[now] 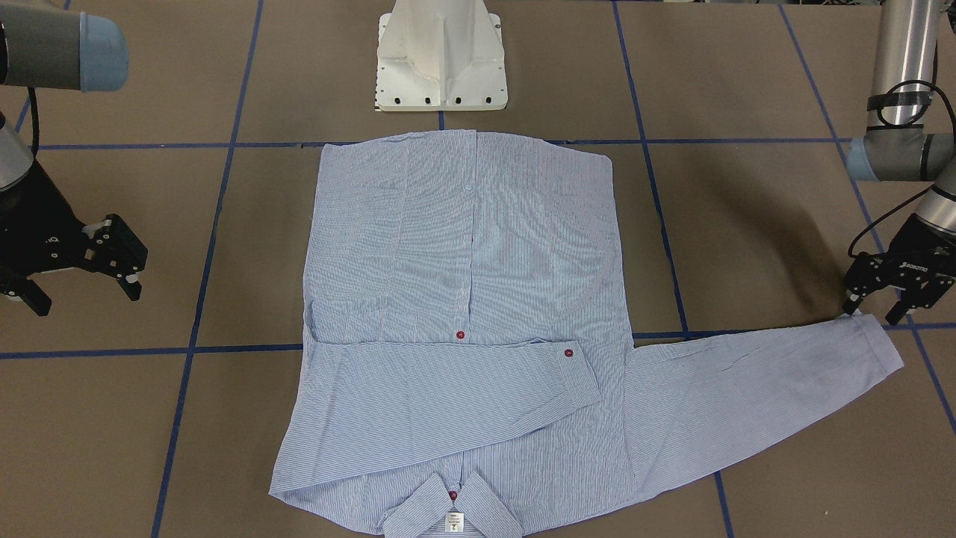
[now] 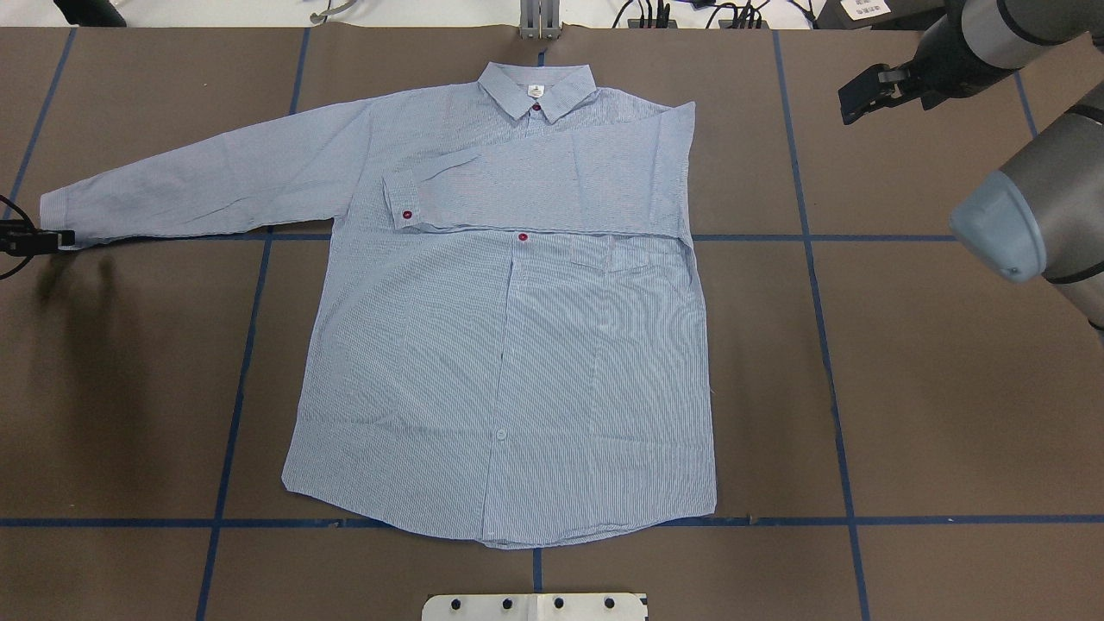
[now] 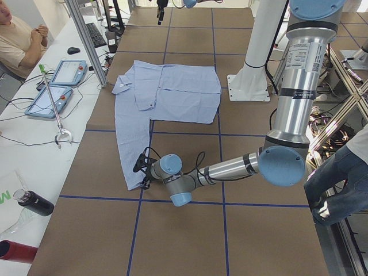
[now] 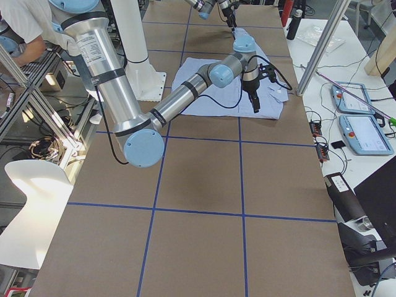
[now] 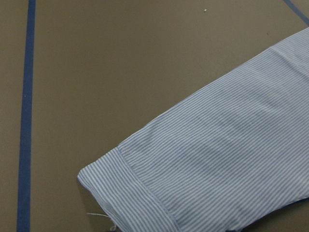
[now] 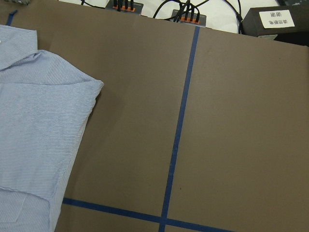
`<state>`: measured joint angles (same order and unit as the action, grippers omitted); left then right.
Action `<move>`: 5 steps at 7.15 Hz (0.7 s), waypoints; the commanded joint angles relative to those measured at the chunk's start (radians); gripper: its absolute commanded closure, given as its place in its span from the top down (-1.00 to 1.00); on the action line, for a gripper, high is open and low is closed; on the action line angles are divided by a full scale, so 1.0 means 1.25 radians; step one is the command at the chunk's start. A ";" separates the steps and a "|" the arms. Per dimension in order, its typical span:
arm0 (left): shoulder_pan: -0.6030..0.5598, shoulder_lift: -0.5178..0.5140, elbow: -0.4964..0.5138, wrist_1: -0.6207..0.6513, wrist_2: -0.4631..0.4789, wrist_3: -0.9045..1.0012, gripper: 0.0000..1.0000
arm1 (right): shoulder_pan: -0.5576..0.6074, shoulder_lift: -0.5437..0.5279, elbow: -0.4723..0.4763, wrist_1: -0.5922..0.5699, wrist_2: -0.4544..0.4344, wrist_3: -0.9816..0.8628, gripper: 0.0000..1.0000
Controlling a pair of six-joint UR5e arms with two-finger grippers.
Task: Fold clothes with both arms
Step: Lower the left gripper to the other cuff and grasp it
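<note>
Overall, the shirt (image 1: 463,261) lay flat and front-up on the table (image 1: 747,224), centred, with its collar (image 1: 448,515) at the far edge from the robot. One sleeve (image 1: 433,396) was folded across the chest. The other sleeve (image 1: 747,396) stretched out toward the robot's left side.

The left gripper (image 1: 872,310) sat low, just beside that sleeve's cuff (image 1: 874,344), jaws apart, nothing held. Contact with the cloth could not be confirmed. The wrist view showed only cuff and table.

The right gripper (image 1: 82,295) hung well apart from the shirt, on the robot's right, jaws wide, nothing between them.
</note>
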<state>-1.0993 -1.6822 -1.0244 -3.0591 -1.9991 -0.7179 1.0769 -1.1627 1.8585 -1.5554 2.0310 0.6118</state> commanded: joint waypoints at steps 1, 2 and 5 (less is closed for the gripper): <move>0.002 0.001 0.003 -0.001 0.000 0.000 0.41 | 0.000 -0.002 0.002 0.000 -0.001 0.001 1.00; 0.002 0.000 0.003 -0.001 0.000 0.000 0.33 | 0.000 -0.004 0.002 0.000 -0.001 0.001 1.00; 0.002 0.001 0.003 -0.001 0.000 0.000 -0.21 | 0.000 -0.004 0.003 0.001 -0.001 0.001 1.00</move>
<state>-1.0969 -1.6820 -1.0201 -3.0603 -1.9988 -0.7179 1.0769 -1.1662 1.8612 -1.5552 2.0295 0.6136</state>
